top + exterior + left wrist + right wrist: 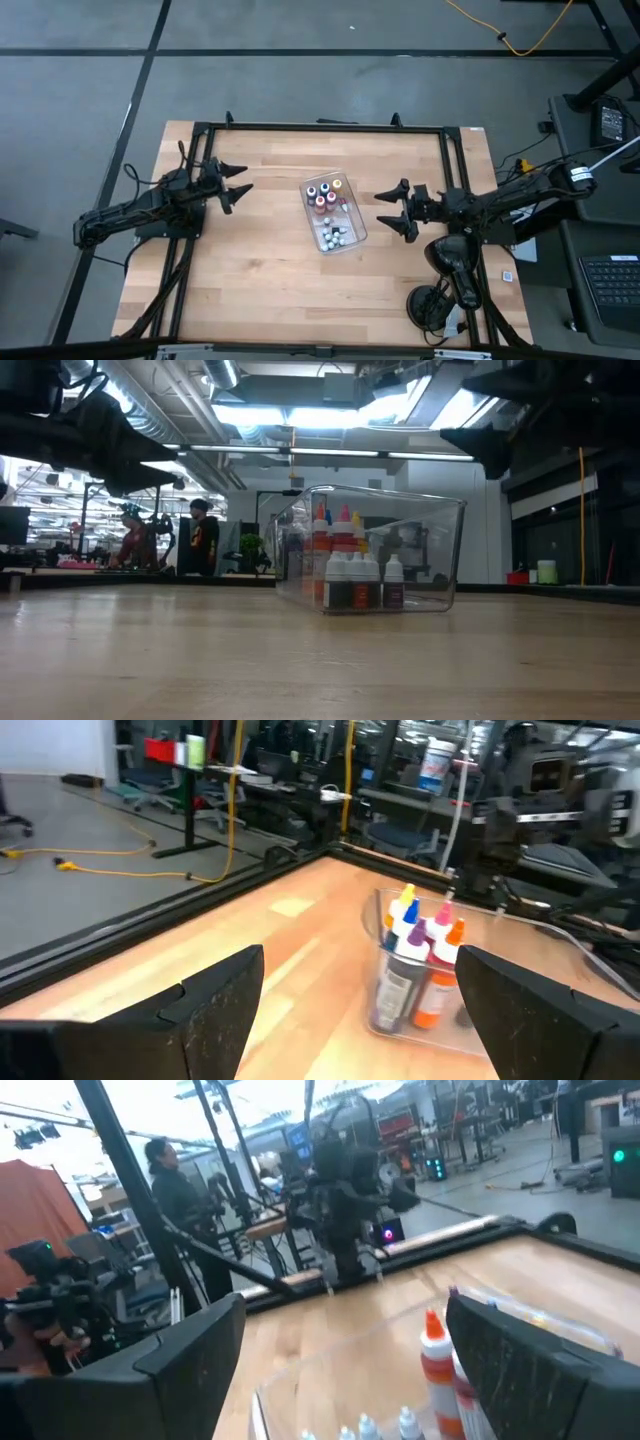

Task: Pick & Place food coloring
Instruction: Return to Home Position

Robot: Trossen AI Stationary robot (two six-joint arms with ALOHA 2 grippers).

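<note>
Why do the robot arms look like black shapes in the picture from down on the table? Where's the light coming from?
Low view: bright ceiling lights glare behind the arms, so they show as dark shapes, and the clear tray catches pale reflections. High view: light falls evenly on the table, with no hard shadows by the open left tool or open right tool.

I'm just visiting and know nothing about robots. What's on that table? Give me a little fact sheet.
Surface: wooden table
Container: clear tray, mid-table
Contents: food coloring bottles mostly upright inside the tray, tall ones at one end, small white-capped ones at the other
Left gripper: open, empty, beside the tray
Right gripper: open, empty, on the tray's other side
</note>
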